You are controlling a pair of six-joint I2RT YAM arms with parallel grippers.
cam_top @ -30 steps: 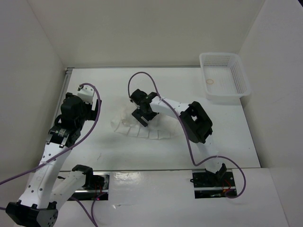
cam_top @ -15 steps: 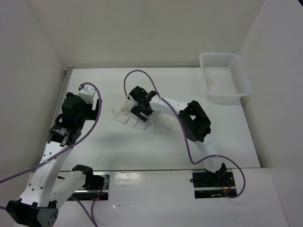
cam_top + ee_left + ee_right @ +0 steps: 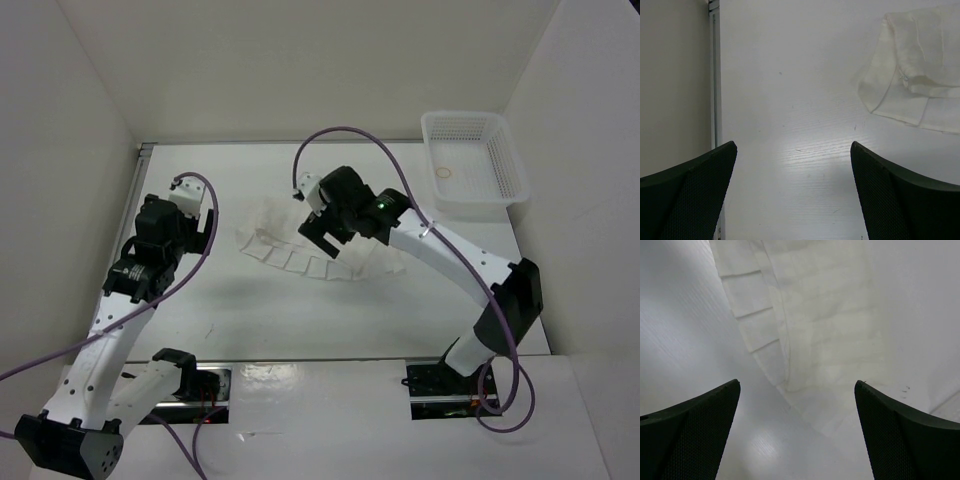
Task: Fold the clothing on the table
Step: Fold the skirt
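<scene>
In the top view, the clothing (image 3: 290,262) lay spread flat near the middle of the surface (image 3: 330,320), its stepped pleats along the near side. The right tool (image 3: 322,232) was over the clothing's middle, toward its far edge. Its jaws were wide, and it was well above the fabric, not touching it. The left tool (image 3: 205,230) was to the left of the clothing, apart from it, jaws also wide and gripping nothing. A basket (image 3: 478,208) sat well to the right of the clothing and farther back, with a small ring (image 3: 446,172) inside.

In the left wrist view, the left tool (image 3: 792,200) showed two dark fingers (image 3: 690,195) far apart, with only bare surface (image 3: 790,100) between them. One end of the clothing (image 3: 912,85) lay at the upper right, ahead of the fingers and clear of them, its corner doubled over. A thin rail (image 3: 714,75) ran well to the left of the clothing.

In the right wrist view, the right tool (image 3: 797,435) was spread wide and held nothing. The clothing (image 3: 825,315) lay beneath and ahead of it, its pleats stepping down the left edge, with bare surface (image 3: 680,340) to the left of the clothing.
</scene>
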